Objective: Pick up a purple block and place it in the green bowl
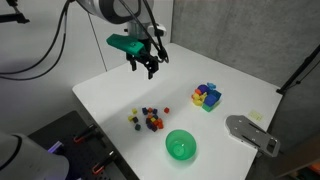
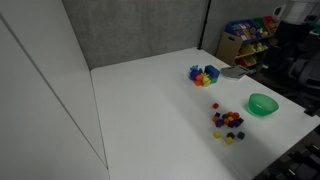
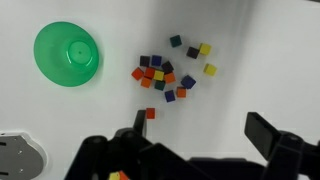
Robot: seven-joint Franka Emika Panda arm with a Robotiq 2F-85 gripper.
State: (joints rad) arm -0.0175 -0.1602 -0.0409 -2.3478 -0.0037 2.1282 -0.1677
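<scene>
While fingers (image 3: 265,132) hang released, spread wide with nothing between, we log task as not begun. Green bowl (image 3: 50,60) empty, no block lifted. Left to do: descend, grasp, carry, drop.

Purple block (image 3: 170,97) rests on desk (image 3: 270,40), on fingers' side of loose cube cluster (image 3: 160,75). In wrist view it lies about 11 o'clock from fingers, well apart. Bowl at 9 o'clock of cluster. Neighbouring cubes sit close, so we judge grasp tight.

Exterior views: oblique, distant, from different sides of the surface (image 1: 120,95); wrist view: straight down, nearer; all share the green bowl (image 3: 66,55).
</scene>
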